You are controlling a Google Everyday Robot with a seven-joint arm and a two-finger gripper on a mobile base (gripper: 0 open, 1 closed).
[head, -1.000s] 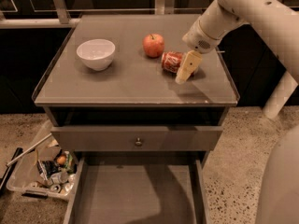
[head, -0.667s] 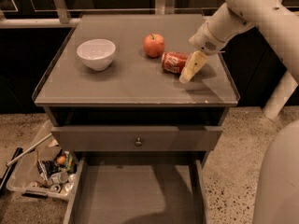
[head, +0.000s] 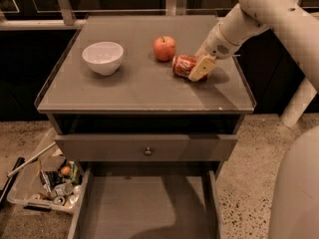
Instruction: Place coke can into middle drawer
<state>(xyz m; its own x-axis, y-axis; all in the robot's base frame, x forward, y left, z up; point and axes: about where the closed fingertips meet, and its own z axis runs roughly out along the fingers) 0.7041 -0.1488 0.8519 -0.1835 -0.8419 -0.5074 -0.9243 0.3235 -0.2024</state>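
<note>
The coke can (head: 183,64) lies on its side on the cabinet top (head: 134,86), right of centre, just right of a red apple. My gripper (head: 202,67) is down at the can's right end, touching or overlapping it, with the white arm reaching in from the upper right. The can rests on the top. The middle drawer (head: 144,205) is pulled out below the cabinet front, its flat floor bare.
A red-orange apple (head: 164,48) and a white bowl (head: 102,57) stand on the top. A closed drawer front with a small knob (head: 147,151) sits above the open drawer. A plastic bin of trash (head: 47,183) is on the floor at the left. My base (head: 299,193) fills the lower right.
The arm shifted a little to the right and then settled lower against the can's right end. The can, apple and bowl have not moved.
</note>
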